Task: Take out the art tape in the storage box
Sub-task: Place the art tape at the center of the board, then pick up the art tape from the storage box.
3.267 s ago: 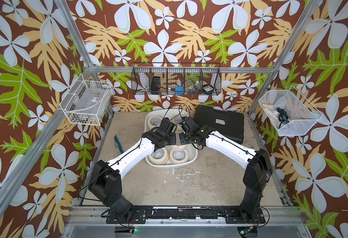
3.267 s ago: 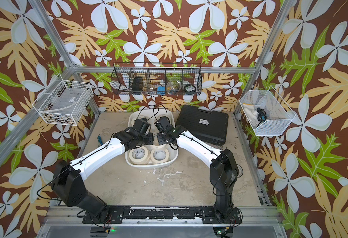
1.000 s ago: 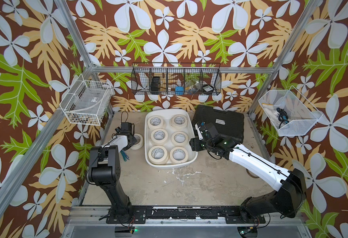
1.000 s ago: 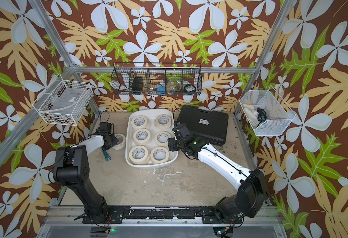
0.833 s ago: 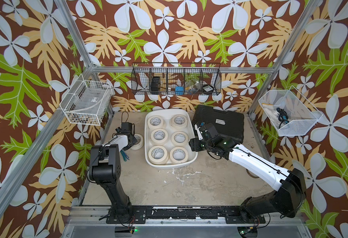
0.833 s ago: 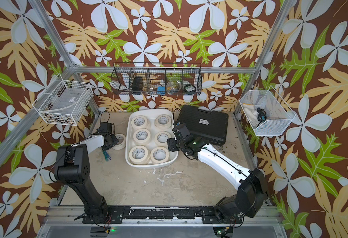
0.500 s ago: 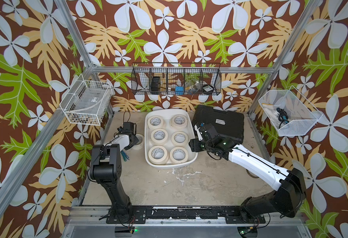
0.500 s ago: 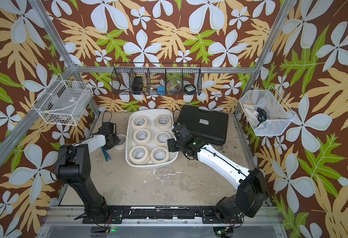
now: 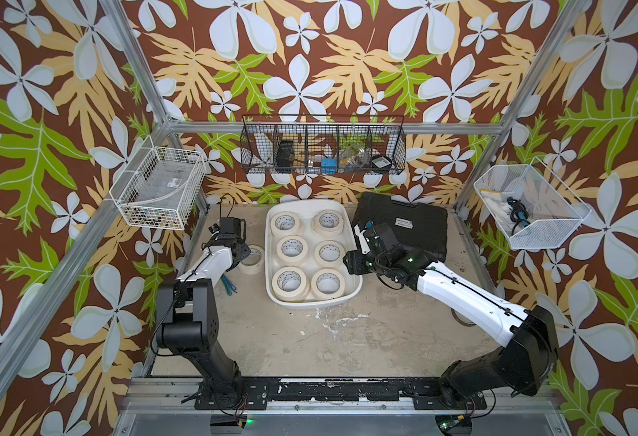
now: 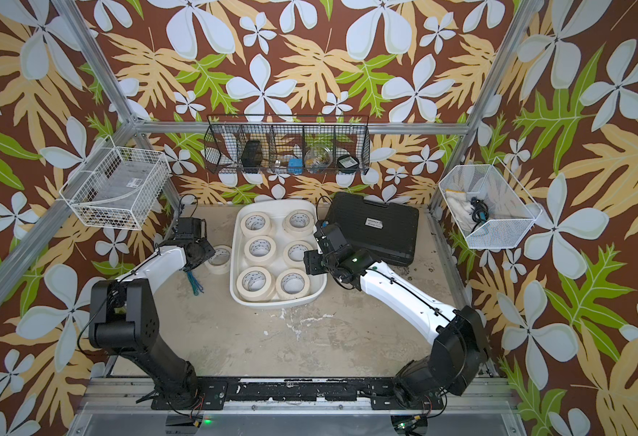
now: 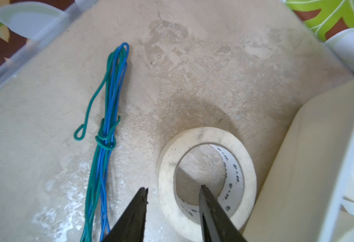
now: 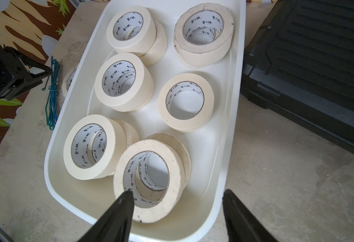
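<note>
**Step in hand.** One roll (image 11: 205, 135) lies flat on the bench (image 9: 347, 339), just beside the outer wall of the box (image 12: 222, 146) on my left-arm side. I judge this to be the set-down of that roll. The task is at an early stage: six stacks of rolls (image 12: 149, 145) stand in the box, most of them two high, with the upper ring offset on the lower.

**Left end effector** (image 11: 173, 188). It is released. The jaws straddle the wall of the roll on the bench, with one finger inside the core and the other outside it over bare bench. The outer finger shows a gap to the tape. I cannot tell whether the inner finger grazes the core. Nothing is gripped.

**Right end effector** (image 12: 177, 194). It is released, jaws wide and empty. It hangs above the near end of the box. One finger sits over the nearest stack and the other by the box rim.

**Next move, as I judge it.**
- The left should lift straight up, so that the inner finger does not drag the roll.
- The right should shift over the nearest stack and lower one finger into the core and one outside.
- It should then close on the top ring only. The lower ring may shift or come up with it.
</note>
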Controlling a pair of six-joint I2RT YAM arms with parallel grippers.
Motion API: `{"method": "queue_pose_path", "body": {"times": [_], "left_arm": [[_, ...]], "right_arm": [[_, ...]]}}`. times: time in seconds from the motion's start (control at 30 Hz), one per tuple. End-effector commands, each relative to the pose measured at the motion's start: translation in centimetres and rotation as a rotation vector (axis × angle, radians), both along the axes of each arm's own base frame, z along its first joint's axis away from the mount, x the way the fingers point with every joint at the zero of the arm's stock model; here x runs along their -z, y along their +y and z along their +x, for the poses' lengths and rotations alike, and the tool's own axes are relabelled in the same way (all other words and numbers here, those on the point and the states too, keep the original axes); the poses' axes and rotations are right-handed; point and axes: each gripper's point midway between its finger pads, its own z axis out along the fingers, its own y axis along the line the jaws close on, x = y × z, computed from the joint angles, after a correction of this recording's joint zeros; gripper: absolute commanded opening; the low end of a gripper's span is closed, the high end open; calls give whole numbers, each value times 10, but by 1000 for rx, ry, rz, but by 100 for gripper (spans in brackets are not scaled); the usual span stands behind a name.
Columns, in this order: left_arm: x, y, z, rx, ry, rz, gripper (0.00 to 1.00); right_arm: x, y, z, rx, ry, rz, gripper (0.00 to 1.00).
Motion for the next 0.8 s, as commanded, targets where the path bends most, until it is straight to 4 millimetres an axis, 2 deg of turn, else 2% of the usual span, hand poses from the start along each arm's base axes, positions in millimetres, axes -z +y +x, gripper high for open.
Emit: {"method": "queue_pose_path", "body": {"times": [0.0, 0.17, 0.23, 0.33, 0.47, 0.63, 0.77], "left_arm": [[-14, -3, -17, 30, 22, 24, 46], [-50, -50, -26, 181, -50, -20, 48], [-63, -72, -33, 251, -96, -75, 49], [-82, -92, -46, 320, -157, -128, 50], [-97, -105, -64, 397, -206, -161, 52], [-100, -106, -84, 432, -216, -150, 53], [-101, -107, -92, 450, -217, -147, 54]], "right_arm": [[-5, 3, 7, 0, -12, 13, 70], [0, 5, 22, 4, -6, 7, 69], [1, 6, 33, 11, -2, 7, 69], [4, 11, 51, 13, -2, -7, 67], [9, 26, 71, -12, 1, -30, 64], [27, 57, 88, -63, 49, 7, 59], [40, 79, 95, -59, 80, 1, 59]]}}
